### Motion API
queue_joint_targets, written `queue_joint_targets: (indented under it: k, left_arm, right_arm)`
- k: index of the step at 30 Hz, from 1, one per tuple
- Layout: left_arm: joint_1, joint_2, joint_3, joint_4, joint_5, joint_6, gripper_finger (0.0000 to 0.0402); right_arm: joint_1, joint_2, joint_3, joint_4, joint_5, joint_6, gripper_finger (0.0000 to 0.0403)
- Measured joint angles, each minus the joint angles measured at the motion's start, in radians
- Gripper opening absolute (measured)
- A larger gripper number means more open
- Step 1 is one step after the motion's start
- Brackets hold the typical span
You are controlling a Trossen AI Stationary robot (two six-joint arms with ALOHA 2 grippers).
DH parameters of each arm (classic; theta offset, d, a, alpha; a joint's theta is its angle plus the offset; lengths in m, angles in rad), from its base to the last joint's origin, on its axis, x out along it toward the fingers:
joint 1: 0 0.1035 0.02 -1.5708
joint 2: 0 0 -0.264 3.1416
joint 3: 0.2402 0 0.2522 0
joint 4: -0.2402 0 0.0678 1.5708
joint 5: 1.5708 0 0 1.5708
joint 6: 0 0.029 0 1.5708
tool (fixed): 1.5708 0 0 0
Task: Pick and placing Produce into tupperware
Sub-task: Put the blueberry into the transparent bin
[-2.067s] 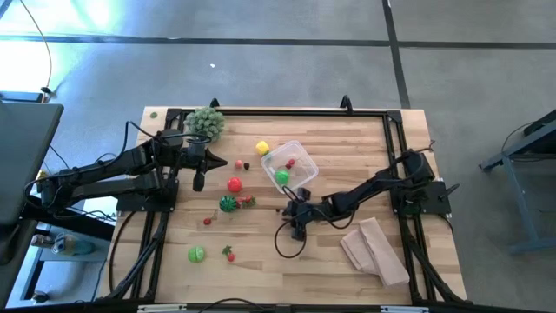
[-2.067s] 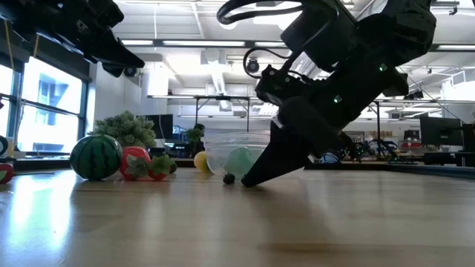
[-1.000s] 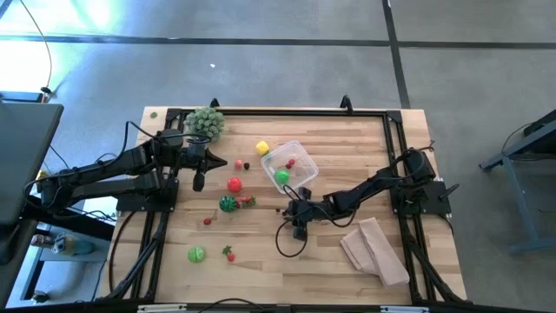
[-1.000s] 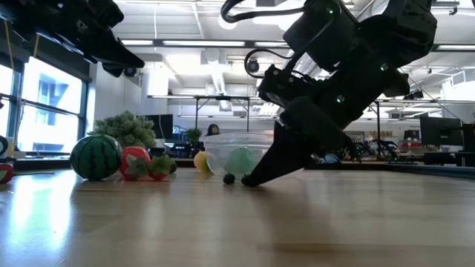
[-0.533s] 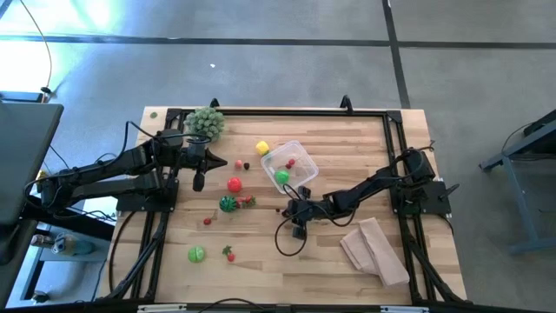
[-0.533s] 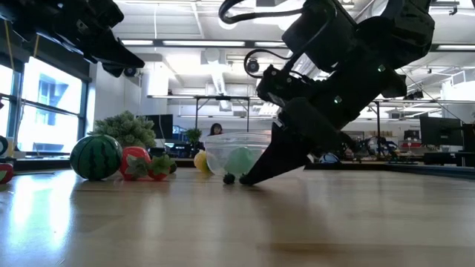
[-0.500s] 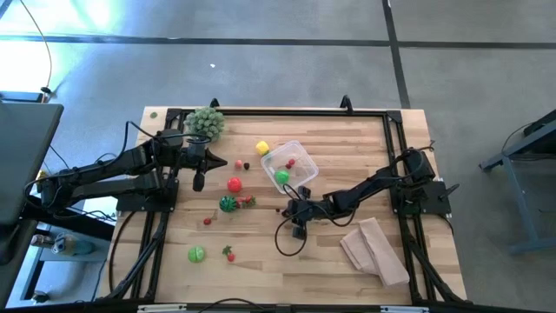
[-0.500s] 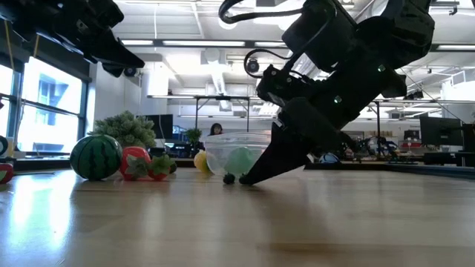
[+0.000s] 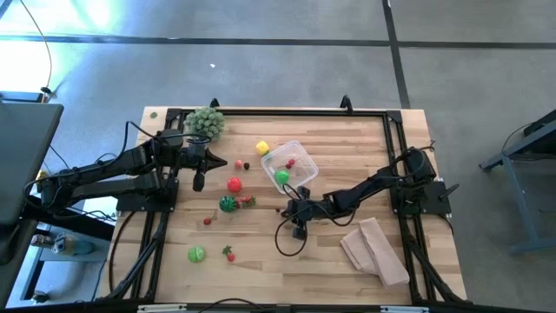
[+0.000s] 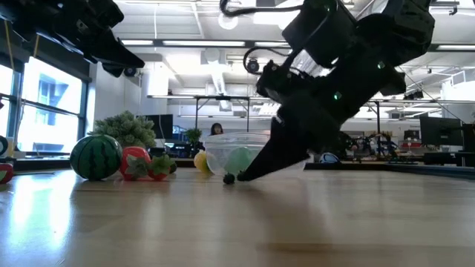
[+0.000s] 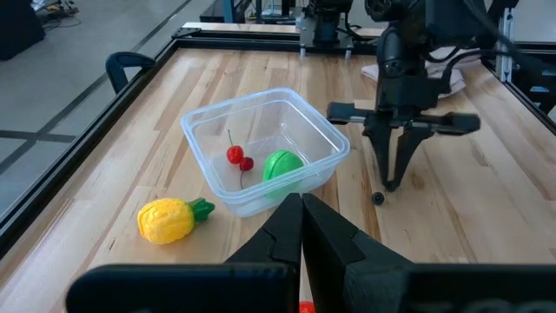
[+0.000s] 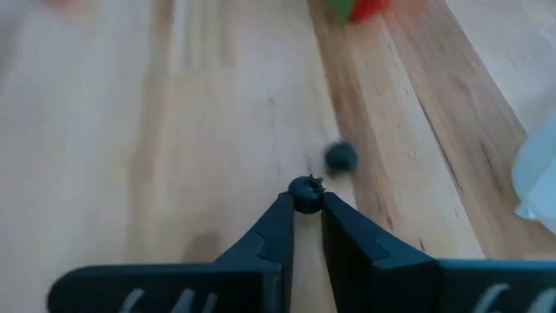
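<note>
The left gripper (image 9: 199,180) is held above the desk (image 9: 261,269) by the plant (image 9: 205,121), its fingers (image 11: 287,228) closed on nothing. Loose produce (image 9: 234,184) lies between the arms. In the tupperware (image 9: 289,165), a green piece and cherries are seen. The right gripper (image 12: 305,198) is down just near-side of the tupperware, fingers (image 12: 276,217) pinched on a dark berry (image 12: 305,194); a second berry (image 12: 340,156) lies just beyond. The tupperware lies just beside this nearer arm.

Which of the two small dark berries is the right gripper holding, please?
The right gripper holds the dark berry pinched at its fingertips; the other dark berry lies loose on the table just beyond.
</note>
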Motion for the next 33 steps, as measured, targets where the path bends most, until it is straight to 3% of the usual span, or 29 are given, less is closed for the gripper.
queue_joint_targets:
  k: [9,18,25,33]
  left_arm:
    - [0.000,0.000,0.000,0.000,0.000,0.000,0.0001]
    - [0.000,0.000,0.000,0.000,0.000,0.000,0.0001]
    - [0.000,0.000,0.000,0.000,0.000,0.000,0.0001]
    - [0.000,0.000,0.000,0.000,0.000,0.000,0.0001]
  right_arm:
    - [0.022,-0.193,0.000,-0.032,-0.018,-0.100,0.0035]
    - [-0.015,-0.501,0.001,-0.146,0.124,-0.274,0.0035]
    - [-0.133,-0.645,0.002,-0.200,0.116,-0.327,0.0034]
    - [-0.360,-0.603,0.002,-0.322,-0.039,-0.245,0.0034]
